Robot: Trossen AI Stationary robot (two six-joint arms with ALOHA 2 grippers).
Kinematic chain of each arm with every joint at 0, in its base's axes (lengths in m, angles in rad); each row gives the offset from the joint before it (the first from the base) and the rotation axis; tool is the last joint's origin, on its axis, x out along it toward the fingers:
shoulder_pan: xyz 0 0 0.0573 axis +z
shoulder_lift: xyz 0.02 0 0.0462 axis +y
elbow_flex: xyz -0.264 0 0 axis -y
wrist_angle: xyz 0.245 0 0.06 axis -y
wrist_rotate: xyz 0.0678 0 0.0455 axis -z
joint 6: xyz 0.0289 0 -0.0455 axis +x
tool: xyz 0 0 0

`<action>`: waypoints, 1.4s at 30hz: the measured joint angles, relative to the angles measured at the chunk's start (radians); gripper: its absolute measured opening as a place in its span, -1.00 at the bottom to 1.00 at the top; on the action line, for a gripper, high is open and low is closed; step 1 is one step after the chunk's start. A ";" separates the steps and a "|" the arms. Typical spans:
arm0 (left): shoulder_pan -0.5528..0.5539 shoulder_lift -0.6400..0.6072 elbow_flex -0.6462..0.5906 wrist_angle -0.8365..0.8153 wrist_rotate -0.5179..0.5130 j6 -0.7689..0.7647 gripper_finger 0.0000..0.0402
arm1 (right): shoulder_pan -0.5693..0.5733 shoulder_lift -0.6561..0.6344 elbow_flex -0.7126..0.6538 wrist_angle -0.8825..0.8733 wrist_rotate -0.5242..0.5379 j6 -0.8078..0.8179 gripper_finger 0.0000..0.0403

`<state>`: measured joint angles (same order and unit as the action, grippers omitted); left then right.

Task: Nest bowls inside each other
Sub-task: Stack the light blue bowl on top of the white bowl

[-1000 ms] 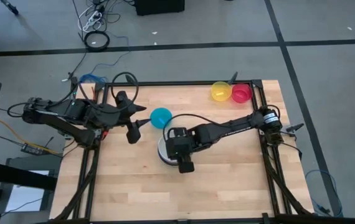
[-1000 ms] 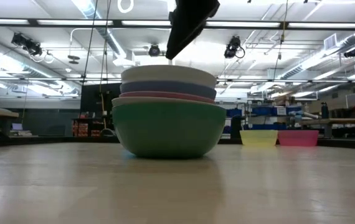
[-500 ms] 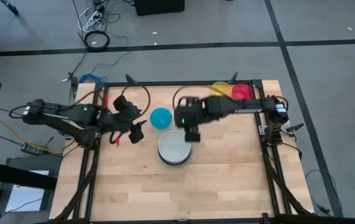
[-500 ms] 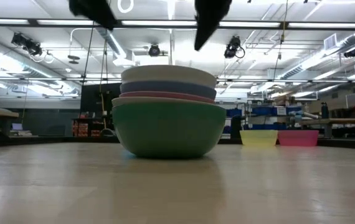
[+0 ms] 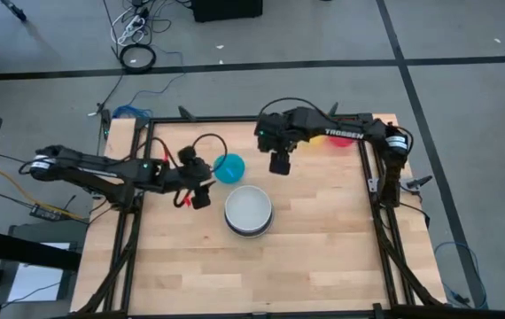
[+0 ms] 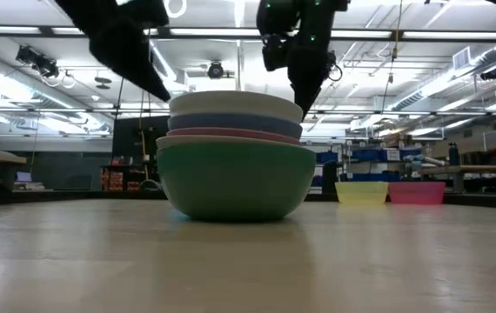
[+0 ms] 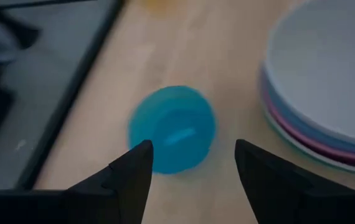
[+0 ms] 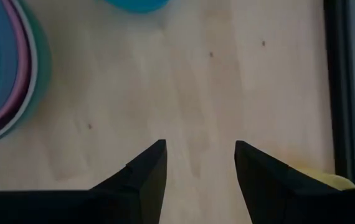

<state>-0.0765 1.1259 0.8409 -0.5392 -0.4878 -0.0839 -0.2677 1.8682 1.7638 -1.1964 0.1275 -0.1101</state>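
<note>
Meanwhile, the left pincer [image 5: 201,197] was spread wide beside the cyan bowl [image 5: 229,167], near the stack [image 5: 249,210]; the right pincer [image 5: 280,164] was parted, empty, above the tabletop [image 5: 323,248].

Wooden table [image 5: 323,257], floor cables [image 5: 135,31]

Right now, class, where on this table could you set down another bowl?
Bare wood lies all along the near edge, below the bowl stack. It is crowded at the far side around the cyan bowl and both hands.

Wooden table [image 5: 323,248] with bowls [image 5: 248,210]
</note>
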 joint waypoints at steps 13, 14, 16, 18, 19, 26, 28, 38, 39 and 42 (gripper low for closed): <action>0.239 0.024 -0.105 0.095 0.350 0.344 0.06 | -0.140 -0.196 -0.004 0.032 -0.023 -0.015 -0.15; 0.258 0.042 -0.105 0.102 0.363 0.361 0.05 | -0.144 -0.211 -0.004 0.032 -0.023 -0.009 -0.15; 0.295 0.084 -0.104 0.118 0.388 0.393 0.04 | -0.149 -0.238 -0.004 0.032 -0.025 0.002 -0.15; 0.320 0.134 -0.105 0.141 0.402 0.418 0.03 | -0.147 -0.260 -0.004 0.032 -0.026 0.009 -0.15; 0.331 0.161 -0.105 0.155 0.404 0.434 0.03 | -0.146 -0.271 -0.004 0.031 -0.027 0.012 -0.15; 0.358 0.305 -0.072 0.198 0.441 0.492 0.03 | -0.138 -0.356 -0.004 0.024 -0.019 0.039 -0.15; 0.358 0.326 -0.056 0.184 0.441 0.507 0.03 | -0.138 -0.380 -0.004 0.019 -0.013 0.043 -0.15; 0.358 0.447 0.014 0.125 0.482 0.526 0.02 | -0.138 -0.474 -0.004 -0.019 0.075 0.066 -0.15; 0.358 0.459 0.017 0.124 0.482 0.526 0.01 | -0.138 -0.483 -0.004 -0.022 0.084 0.067 -0.15; 0.359 0.489 0.018 0.123 0.480 0.526 -0.06 | -0.138 -0.511 -0.004 -0.026 0.098 0.079 -0.15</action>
<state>0.2827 1.6151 0.8585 -0.4161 -0.0078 0.4419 -0.4053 1.3576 1.7596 -1.2223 0.2256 -0.0309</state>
